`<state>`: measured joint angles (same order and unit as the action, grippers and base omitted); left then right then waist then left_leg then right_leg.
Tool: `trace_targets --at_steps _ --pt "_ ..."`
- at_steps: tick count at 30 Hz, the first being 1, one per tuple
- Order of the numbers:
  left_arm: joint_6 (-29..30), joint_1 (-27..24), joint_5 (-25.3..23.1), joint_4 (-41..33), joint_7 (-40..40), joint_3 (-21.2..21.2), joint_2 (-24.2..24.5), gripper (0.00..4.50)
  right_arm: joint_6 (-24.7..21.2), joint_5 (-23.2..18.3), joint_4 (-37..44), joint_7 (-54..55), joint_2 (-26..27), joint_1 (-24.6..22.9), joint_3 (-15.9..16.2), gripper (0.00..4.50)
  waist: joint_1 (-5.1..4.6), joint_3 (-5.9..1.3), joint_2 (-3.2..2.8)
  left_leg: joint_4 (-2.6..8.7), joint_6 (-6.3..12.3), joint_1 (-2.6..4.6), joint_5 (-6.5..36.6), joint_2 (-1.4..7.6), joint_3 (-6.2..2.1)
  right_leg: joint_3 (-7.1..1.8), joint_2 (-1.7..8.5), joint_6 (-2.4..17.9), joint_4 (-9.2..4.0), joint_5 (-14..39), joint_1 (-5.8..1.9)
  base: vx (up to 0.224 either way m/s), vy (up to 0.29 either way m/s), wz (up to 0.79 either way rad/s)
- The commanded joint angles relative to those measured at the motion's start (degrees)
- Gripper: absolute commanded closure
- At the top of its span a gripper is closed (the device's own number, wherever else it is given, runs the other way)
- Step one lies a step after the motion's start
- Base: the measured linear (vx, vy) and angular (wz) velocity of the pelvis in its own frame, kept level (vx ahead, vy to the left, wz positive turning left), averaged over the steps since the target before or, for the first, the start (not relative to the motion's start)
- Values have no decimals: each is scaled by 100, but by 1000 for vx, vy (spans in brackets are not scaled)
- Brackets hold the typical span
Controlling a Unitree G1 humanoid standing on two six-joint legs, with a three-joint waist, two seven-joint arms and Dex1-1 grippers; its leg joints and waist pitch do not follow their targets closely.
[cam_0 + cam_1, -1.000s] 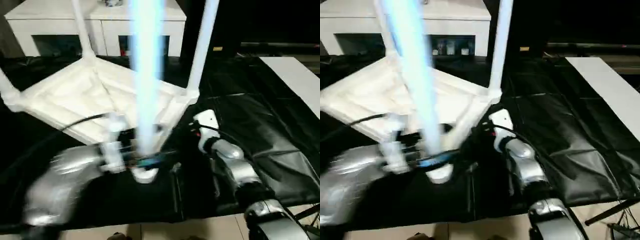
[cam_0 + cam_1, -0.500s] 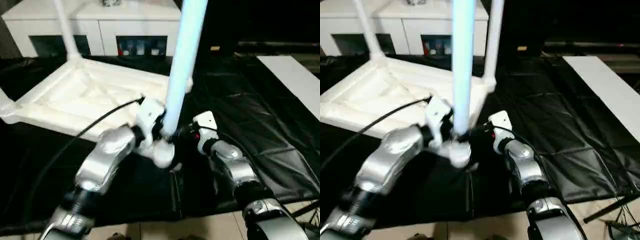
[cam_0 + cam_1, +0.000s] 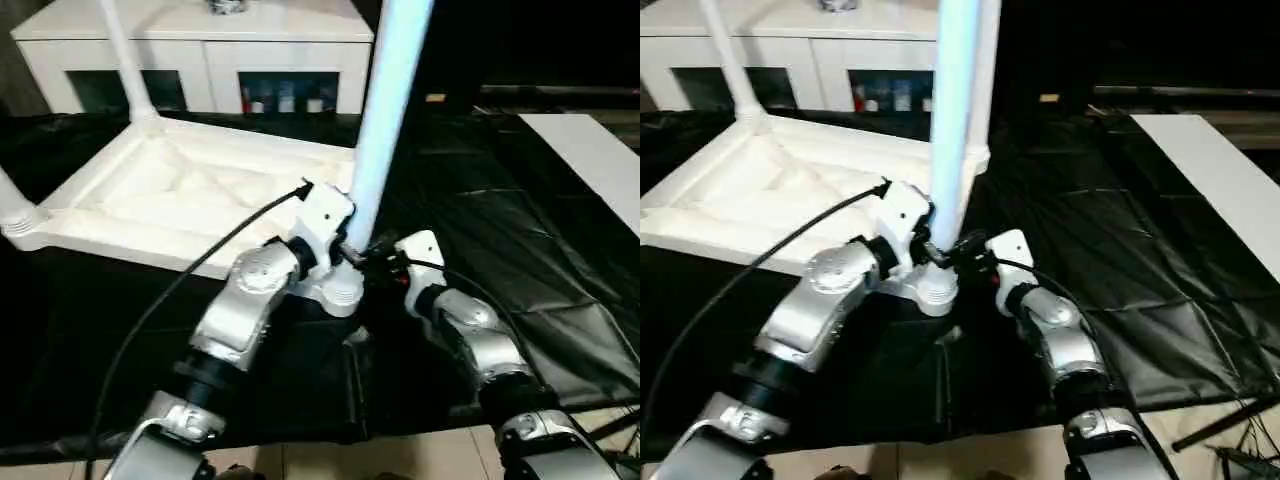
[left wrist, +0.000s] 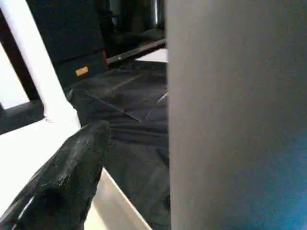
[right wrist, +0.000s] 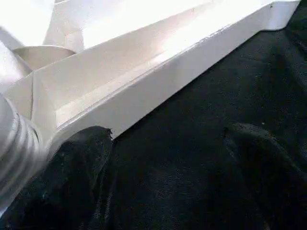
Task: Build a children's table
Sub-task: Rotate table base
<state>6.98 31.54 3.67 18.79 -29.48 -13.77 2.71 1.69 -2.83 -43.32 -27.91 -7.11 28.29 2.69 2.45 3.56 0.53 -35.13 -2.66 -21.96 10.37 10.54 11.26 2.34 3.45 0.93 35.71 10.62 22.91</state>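
Now our leg stands no nearer the tabletop than half a second ago, its foot at the top's near-right corner, centre frame. Our left gripper is open beside it low down; our right gripper sits just beside, fingers spread around nothing. Two legs rise upper left.

My forearms are silver, my fingers black; the leg glows pale blue-white at upper centre; the table top is white; the sheet underneath is glossy black.
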Motion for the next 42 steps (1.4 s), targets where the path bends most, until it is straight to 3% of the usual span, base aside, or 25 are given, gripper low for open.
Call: trace_targets --at_steps 1,3,4,7,11,14,17,19,20,21,22,23,24,26,29,31,34,38,42 --pt "-122 237 183 -22 -36 -171 -317 3 24 -77 254 -292 278 -8 346 0 -1 -417 -77 445 40 119 1587 272 -170 -233 431 1215 -493 1243 -235 0 0 0" --pt "-39 178 482 -208 -376 -32 -250 3 -2 -169 322 -184 211 25 148 0 5 -431 -84 437 60 112 1508 264 -165 -233 437 1259 -478 1124 -245 0 0 0" --pt "137 66 757 -508 -852 3 -41 3 -7 -264 444 -150 95 33 -29 0 4 -428 -58 433 80 106 1462 261 -157 -237 440 1278 -482 1071 -246 0 0 0" --pt "382 -74 925 -838 -1364 -9 315 3 -52 -392 701 -221 -101 -16 -219 0 19 -432 -74 424 220 89 1179 274 -145 -232 434 1403 -417 638 -265 0 0 0" --pt "509 -157 1085 -1010 -1738 73 596 3 -113 -476 965 -370 -290 -105 -339 0 -9 -413 -96 423 234 99 1228 263 -137 -234 421 1347 -433 841 -260 0 0 0" --pt "886 -203 1309 -1137 -2605 29 1259 3 -205 -478 1369 -740 -693 -356 -313 0 -7 -399 -107 439 157 121 1357 252 -129 -237 397 1255 -469 1145 -244 0 0 0" --pt "916 -116 1123 -972 -2996 -97 1705 3 -275 -449 1584 -927 -938 -503 -271 0 -24 -396 -141 452 84 138 1449 250 -137 -240 389 1208 -461 1253 -229 0 0 0" --pt "772 90 677 -555 -3209 -274 2154 3 -334 -388 1780 -1151 -1285 -661 -266 0 -25 -384 -139 458 59 166 1585 245 -138 -241 377 1142 -490 1408 -211 0 0 0" --pt "683 191 484 -365 -3261 -354 2305 3 -344 -350 1865 -1243 -1443 -732 -257 0 -19 -385 -179 465 52 154 1587 234 -152 -244 373 1078 -502 1467 -222 0 0 0" --pt "641 232 413 -290 -3272 -384 2353 3 -348 -337 1900 -1280 -1504 -759 -253 0 -20 -389 -167 461 30 171 1605 241 -142 -247 376 1076 -502 1457 -212 0 0 0" --pt "425 395 213 11 -3183 -413 2392 3 -390 -325 1995 -1388 -1669 -826 -261 0 -27 -374 -160 464 38 142 1596 227 -145 -246 376 1070 -528 1478 -232 0 0 0" --pt "332 461 146 134 -3129 -413 2388 3 -413 -327 2030 -1428 -1727 -848 -267 0 -13 -386 -160 447 27 168 1613 230 -139 -249 384 1076 -516 1483 -221 0 0 0" --pt "142 608 -59 380 -2953 -489 2382 3 -470 -333 2186 -1582 -1854 -933 -225 0 -12 -389 -168 447 62 113 1476 226 -153 -248 416 1139 -503 1399 -265 0 0 0" --pt "-107 823 -389 694 -2748 -692 2395 3 -574 -342 2569 -1927 -2087 -1135 -60 0 17 -402 -143 427 140 137 1474 239 -149 -253 400 1087 -509 1313 -260 0 0 0" --pt "-396 1047 -814 1095 -2752 -1047 2437 3 -851 -432 3240 -2380 -2335 -1446 220 0 35 -411 -137 426 245 109 1270 247 -157 -248 421 1098 -491 1121 -279 0 0 0" --pt "-457 1128 -890 1259 -2879 -1150 2416 3 -979 -476 3573 -2554 -2438 -1587 351 0 18 -430 -117 417 358 55 1050 248 -165 -234 442 1200 -447 865 -316 0 0 0" --pt "-611 1234 -990 1552 -3119 -1266 2347 32 -1120 -475 3923 -2699 -2564 -1715 522 0 40 -428 -127 412 404 85 1070 257 -157 -235 430 1240 -468 879 -295 0 0 0" --pt "-844 1358 -1143 1987 -3614 -1487 2355 66 -1317 -466 4313 -2763 -2626 -1811 632 0 46 -414 -164 435 327 118 1260 279 -162 -238 449 1310 -493 1032 -265 0 0 0" --pt "-1048 1577 -1280 2435 -3678 -1552 2338 101 -1514 -432 4570 -2663 -2627 -1817 625 0 98 -419 -155 434 255 138 1286 285 -158 -247 459 1352 -485 970 -258 0 0 0"
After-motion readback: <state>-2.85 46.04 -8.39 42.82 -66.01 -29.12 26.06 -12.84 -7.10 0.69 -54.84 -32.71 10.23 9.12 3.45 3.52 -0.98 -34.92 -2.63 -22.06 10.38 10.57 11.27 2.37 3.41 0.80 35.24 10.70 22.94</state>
